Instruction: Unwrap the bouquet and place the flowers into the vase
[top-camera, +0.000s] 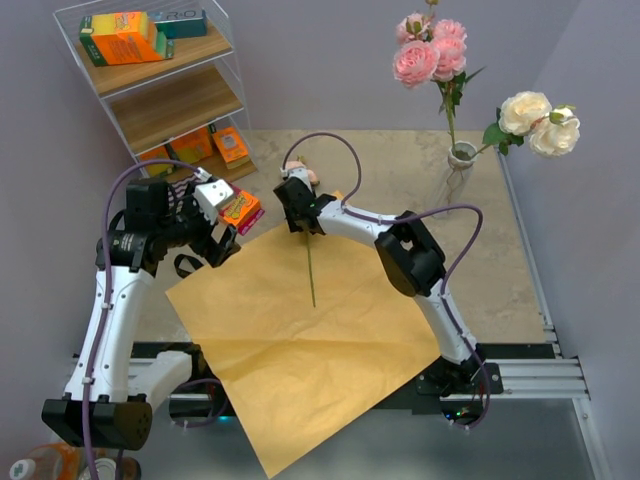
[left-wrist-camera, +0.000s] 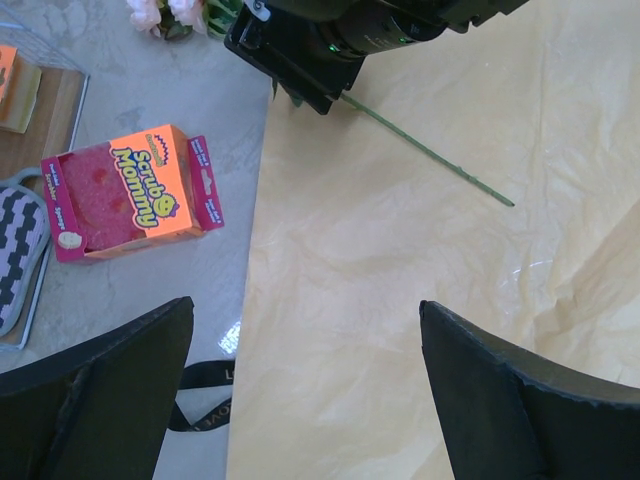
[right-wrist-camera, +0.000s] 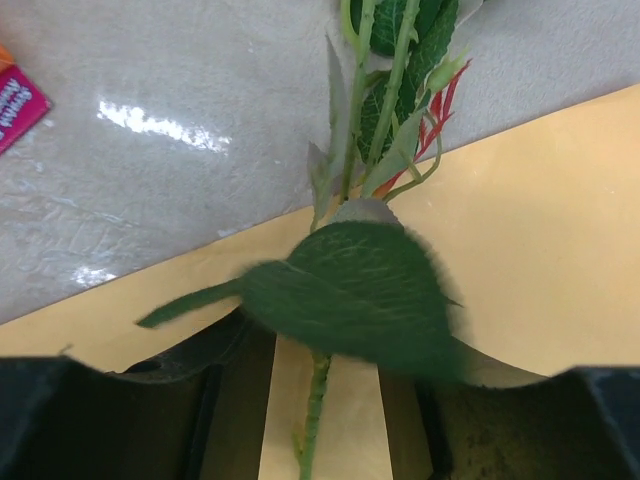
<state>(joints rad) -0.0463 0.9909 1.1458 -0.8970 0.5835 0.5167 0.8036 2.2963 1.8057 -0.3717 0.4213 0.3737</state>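
Note:
The bouquet's orange paper (top-camera: 290, 350) lies unfolded and flat on the table. One flower rests on it, its green stem (top-camera: 311, 270) pointing toward me and its pink bloom (top-camera: 305, 175) past the paper's far edge. My right gripper (top-camera: 298, 222) straddles that stem (right-wrist-camera: 318, 385) just below a broad leaf (right-wrist-camera: 350, 295); its fingers stand on either side with gaps. The clear vase (top-camera: 460, 160) at the back right holds pink flowers (top-camera: 430, 50) and cream flowers (top-camera: 540, 120). My left gripper (left-wrist-camera: 305, 340) hangs wide open above the paper's left edge (left-wrist-camera: 250, 300), holding nothing.
A black ribbon (left-wrist-camera: 205, 385) lies on the table beside the paper's left edge. An orange and pink sponge box (left-wrist-camera: 130, 195) sits behind it. A clear shelf unit (top-camera: 165, 80) with boxes stands at the back left. A wall runs along the right.

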